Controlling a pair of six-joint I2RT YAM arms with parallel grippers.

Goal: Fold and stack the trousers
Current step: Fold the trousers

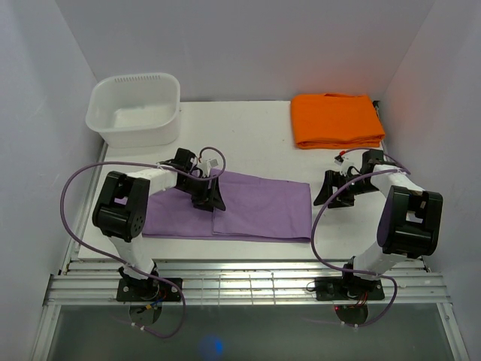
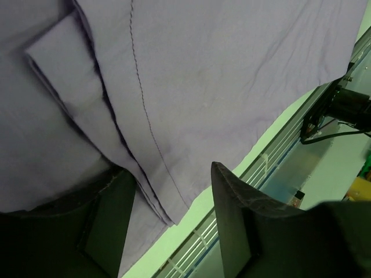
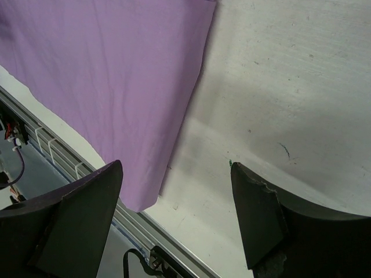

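Note:
The lilac trousers lie flat on the white table, folded into a long rectangle with a layered edge near the middle. My left gripper hovers over the trousers' left-middle part, jaws open and empty; its wrist view shows the folded layers and a seam below the fingers. My right gripper is open and empty, just right of the trousers' right edge; its wrist view shows that edge and bare table between the fingers.
An orange folded cloth lies at the back right. A white plastic tub stands at the back left. A metal rail runs along the near table edge. White walls close in the sides and back.

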